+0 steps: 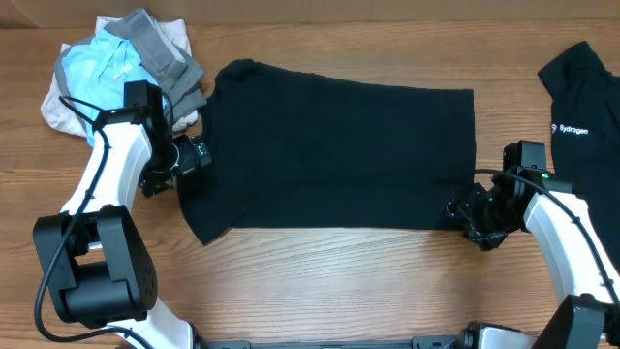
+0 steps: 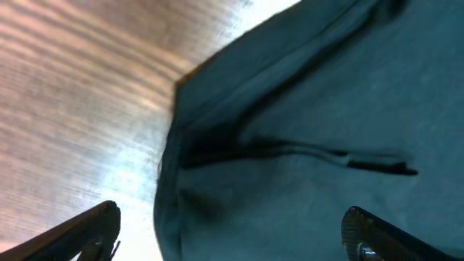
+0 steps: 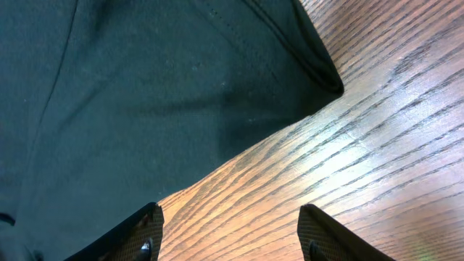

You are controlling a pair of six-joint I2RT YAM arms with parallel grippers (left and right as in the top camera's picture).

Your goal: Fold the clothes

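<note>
The plain black garment [image 1: 339, 155] lies flat on the desk [image 1: 320, 281], long axis running side to side, with the left claw [image 1: 191, 155] gaping empty over its left edge and the right claw [image 1: 465, 211] parted and empty at its near right corner.

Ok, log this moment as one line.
black garment: spread flat | left hand: open, at its left edge | right hand: open, at its near right corner | held: nothing
</note>
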